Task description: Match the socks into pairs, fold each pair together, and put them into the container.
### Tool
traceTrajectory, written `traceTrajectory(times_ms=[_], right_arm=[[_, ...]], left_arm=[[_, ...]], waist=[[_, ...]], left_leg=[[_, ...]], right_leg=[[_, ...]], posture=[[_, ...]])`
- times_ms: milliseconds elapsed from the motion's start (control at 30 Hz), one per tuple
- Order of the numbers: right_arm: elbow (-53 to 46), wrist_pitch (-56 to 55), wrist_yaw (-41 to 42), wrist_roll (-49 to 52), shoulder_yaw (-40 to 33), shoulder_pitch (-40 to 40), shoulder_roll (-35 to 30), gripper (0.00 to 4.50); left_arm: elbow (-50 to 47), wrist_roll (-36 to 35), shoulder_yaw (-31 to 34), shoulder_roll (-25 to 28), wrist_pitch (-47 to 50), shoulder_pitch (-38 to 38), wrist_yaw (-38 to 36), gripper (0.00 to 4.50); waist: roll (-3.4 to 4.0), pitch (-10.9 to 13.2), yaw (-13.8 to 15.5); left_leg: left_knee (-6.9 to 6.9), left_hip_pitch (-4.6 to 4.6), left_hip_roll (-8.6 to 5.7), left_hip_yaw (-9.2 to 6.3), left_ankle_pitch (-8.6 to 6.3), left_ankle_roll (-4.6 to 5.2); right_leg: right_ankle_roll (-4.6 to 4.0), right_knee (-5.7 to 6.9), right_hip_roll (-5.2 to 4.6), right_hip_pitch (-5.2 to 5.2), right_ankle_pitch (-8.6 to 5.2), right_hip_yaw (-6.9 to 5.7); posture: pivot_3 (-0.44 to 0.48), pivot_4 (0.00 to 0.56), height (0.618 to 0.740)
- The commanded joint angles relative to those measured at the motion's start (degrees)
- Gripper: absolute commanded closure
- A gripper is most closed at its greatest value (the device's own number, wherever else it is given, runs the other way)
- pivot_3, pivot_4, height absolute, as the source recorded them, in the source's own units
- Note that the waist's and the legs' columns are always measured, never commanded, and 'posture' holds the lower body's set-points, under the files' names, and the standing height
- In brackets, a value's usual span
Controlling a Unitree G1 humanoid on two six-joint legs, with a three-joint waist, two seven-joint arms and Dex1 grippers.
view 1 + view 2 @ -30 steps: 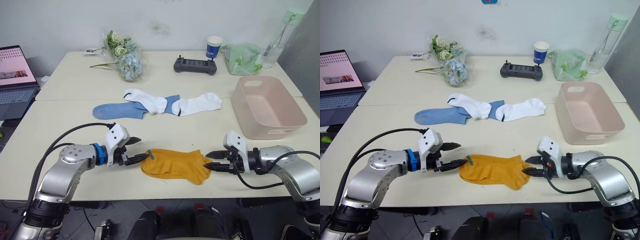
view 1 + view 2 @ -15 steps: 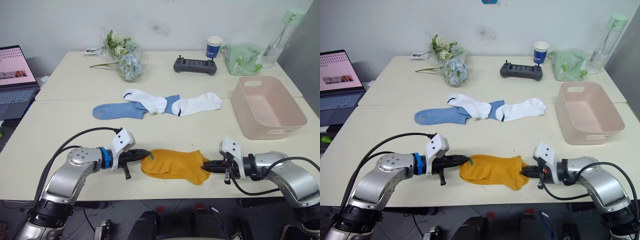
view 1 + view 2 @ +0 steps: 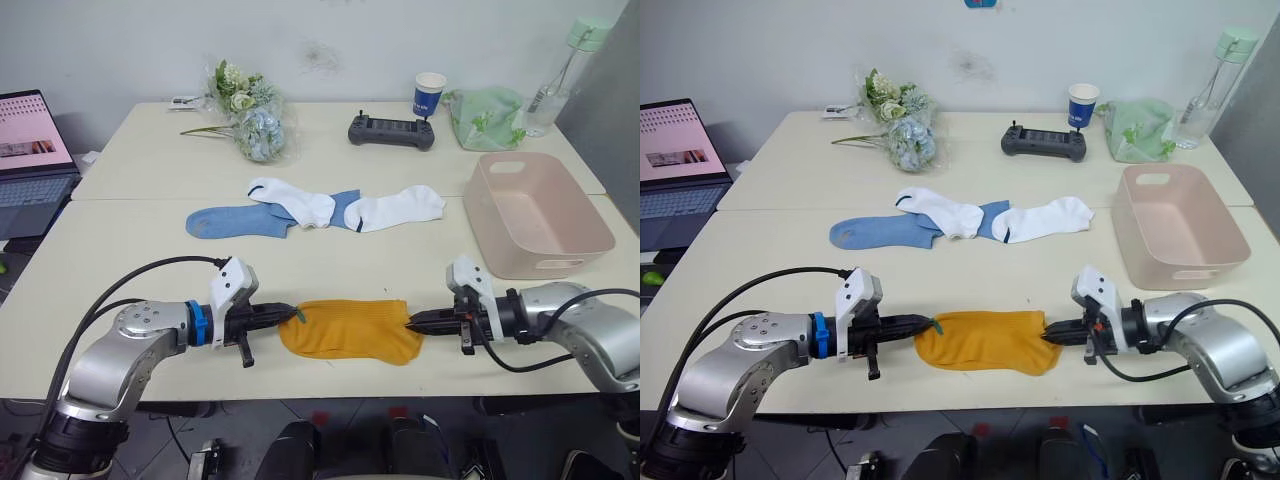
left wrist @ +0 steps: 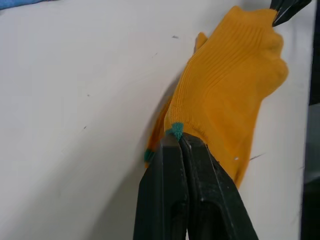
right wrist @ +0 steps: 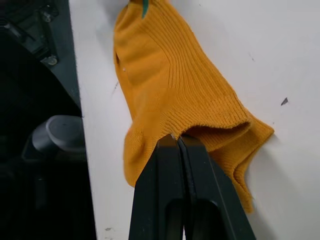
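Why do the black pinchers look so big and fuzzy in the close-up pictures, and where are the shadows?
Left wrist view: the left end effector sits nearest the lens, so its black fingers look large and soft-edged; a soft shadow lies beside the mustard-yellow sock. Right wrist view: the same for the right end effector. Left eye view: even light, faint shadows on the table.

My left gripper [image 3: 924,325] pinches one end of the mustard-yellow socks [image 3: 985,341], my right gripper [image 3: 1051,335] the opposite end; both sets of fingers are pressed together on the fabric, which lies stretched flat between them on the table [image 3: 770,260]. Beyond my fingertips lie the light blue sock [image 3: 875,231] and two white socks [image 3: 940,210], overlapping. The pink container [image 3: 1180,229] stands beyond my right gripper, well apart.
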Motion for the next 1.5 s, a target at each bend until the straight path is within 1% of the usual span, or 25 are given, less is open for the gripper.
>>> traceTrajectory(times_ms=[33, 167, 300, 533, 867, 967, 1000, 1033, 1100, 1167, 1233, 1333, 1367, 1400, 1433, 1500], right_arm=[[2.72, -2.48, 2.44, -1.31, 0.55, -1.75, -2.05, 4.48], [7.38, -6.84, 5.07, -5.08, 3.85, -2.19, -3.36, 4.48], [10.23, -9.18, 5.25, -6.96, 5.07, -3.8, -2.13, 4.48], [10.52, -9.2, 4.58, -7.88, 5.92, -4.76, -0.1, 4.48], [10.19, -7.84, 2.44, -9.28, 6.29, -5.36, 0.84, 4.48], [10.88, -9.6, 1.9, -10.66, 6.21, -5.19, 0.97, 3.87], [11.05, -10.35, 1.92, -11.09, 6.05, -4.95, 0.92, 3.58], [11.37, -10.66, 0.9, -10.92, 4.59, -5.11, 1.37, 3.17], [11.38, -11.06, -0.4, -10.05, 1.91, -5.34, 1.84, 2.51], [10.43, -11.41, -0.95, -8.69, -0.52, -5.68, 2.03, 2.46], [8.89, -11.9, -1.5, -6.94, -2.38, -5.79, 3.38, 2.46], [5.9, -13.34, -3.65, -6.14, -1.7, -5.13, 7.74, 2.46], [4.96, -13.79, -4.76, -6.47, -0.57, -4.74, 9.55, 2.64], [4.34, -14.34, -5.22, -7.11, 0.54, -4.38, 10.73, 2.84], [4.11, -15.9, -5.46, -8.39, 2.12, -3.93, 11.94, 3.09], [4.08, -19.24, -6.66, -11.03, 4.9, -2.79, 14.1, 3.76]], left_arm=[[-2.02, 0.19, 0.19, 0.97, -0.77, 1.47, 0.82, 4.5], [-0.3, 3.61, -2.89, -0.01, -4.16, 2.33, 1.97, 4.5], [1.24, 5.1, -3.66, -0.14, -5.65, 1.05, 2.52, 4.5], [4.66, 7.81, -5.6, 0.49, -8.55, -1.98, 1.55, 4.5], [6.37, 9.97, -7.72, 1.45, -9.84, -3.36, -0.46, 4.5], [6.94, 9.82, -7.08, 0.85, -9.75, -3.69, -0.05, 3.92], [7.0, 9.81, -6.81, 0.81, -9.76, -3.68, 0.13, 3.63], [7.32, 10.19, -5.9, 0.96, -10.17, -3.73, 0.9, 3.28], [7.5, 10.39, -4.04, 1.26, -10.86, -3.57, 2.02, 2.65], [6.7, 9.06, -1.41, 0.95, -10.65, -3.52, 3.22, 2.0], [4.87, 6.83, 0.78, 0.49, -10.59, -3.35, 3.1, 2.0], [0.97, 5.83, 0.06, -0.16, -12.04, -2.62, 1.81, 2.0], [-0.4, 6.03, -0.95, -0.8, -13.03, -2.12, 1.8, 2.42], [-1.34, 6.09, -1.73, -1.49, -13.68, -1.73, 1.9, 2.57], [-2.18, 6.17, -2.65, -2.58, -14.32, -1.4, 2.19, 2.92], [-2.48, 8.31, -5.15, -4.61, -16.65, -0.89, 3.39, 3.53]], waist=[[0.0, 0.0, 0.0], [0.0, 0.0, 0.0], [0.0, 0.0, -0.05], [0.0, 0.0, 0.02], [0.0, 0.0, -0.01], [0.0, 0.0, -0.01], [0.0, 0.0, -0.02], [0.0, 0.0, -0.03], [0.0, 0.0, -0.03], [0.0, 0.01, -0.03], [0.0, 0.0, -0.04], [0.0, 0.0, -0.07], [0.0, 0.0, -0.13], [0.0, 0.0, -0.11], [0.0, 0.0, -0.07], [0.0, 0.0, -0.03]], left_leg=[[0.0, 0.03, 0.01, 0.0, 0.0, 0.0], [-0.03, 0.07, 0.01, 0.04, 0.0, 0.0], [-0.02, 0.07, 0.0, 0.04, 0.0, 0.0], [-0.02, 0.05, 0.0, 0.03, 0.0, 0.0], [-0.03, 0.05, 0.0, 0.02, 0.0, 0.0], [-0.03, 0.05, 0.0, 0.02, 0.0, 0.0], [-0.03, 0.05, 0.0, 0.02, 0.0, 0.0], [-0.03, 0.06, 0.0, 0.02, 0.0, 0.0], [-0.03, 0.06, 0.0, 0.02, 0.0, 0.0], [-0.03, 0.05, 0.0, 0.02, 0.0, -0.01], [-0.03, 0.04, 0.0, 0.02, 0.0, -0.01], [-0.03, 0.04, 0.02, 0.02, 0.0, -0.01], [-0.03, 0.04, 0.03, 0.01, 0.0, -0.01], [-0.04, 0.05, 0.03, 0.02, 0.0, -0.01], [-0.04, 0.04, 0.01, 0.03, 0.0, -0.02], [-0.02, 0.04, 0.0, 0.03, 0.0, -0.02]], right_leg=[[0.0, 0.0, 0.0, 0.03, 0.0, -0.01], [0.0, -0.02, 0.0, 0.07, 0.0, 0.0], [0.0, -0.02, 0.0, 0.07, 0.0, 0.02], [0.0, -0.03, -0.01, 0.06, 0.0, 0.0], [0.0, -0.02, 0.0, 0.05, 0.0, 0.0], [0.0, -0.02, 0.0, 0.05, 0.0, 0.0], [0.0, -0.02, 0.0, 0.05, 0.0, 0.0], [0.0, -0.02, -0.01, 0.05, 0.0, 0.0], [0.0, -0.02, 0.0, 0.05, 0.0, 0.01], [0.0, -0.01, 0.0, 0.02, 0.0, 0.01], [0.0, -0.01, 0.0, 0.0, 0.0, 0.01], [0.0, -0.01, -0.01, 0.0, 0.0, 0.02], [0.0, -0.01, -0.01, 0.01, 0.0, 0.01], [0.0, -0.02, -0.01, 0.01, 0.0, 0.03], [0.0, -0.01, -0.01, 0.02, 0.0, 0.04], [0.0, -0.02, -0.02, 0.03, 0.0, 0.03]], posture=[[0.0, 0.15, 0.74], [0.0, 0.15, 0.74], [0.0, 0.15, 0.74], [0.0, 0.15, 0.74], [0.0, 0.15, 0.74], [0.0, 0.15, 0.74], [0.0, 0.15, 0.74], [0.0, 0.15, 0.74], [0.0, 0.15, 0.74], [0.0, 0.15, 0.74], [0.0, 0.15, 0.74], [0.0, 0.15, 0.74], [0.0, 0.15, 0.74], [0.0, 0.15, 0.74], [0.0, 0.15, 0.74], [0.0, 0.15, 0.74]])
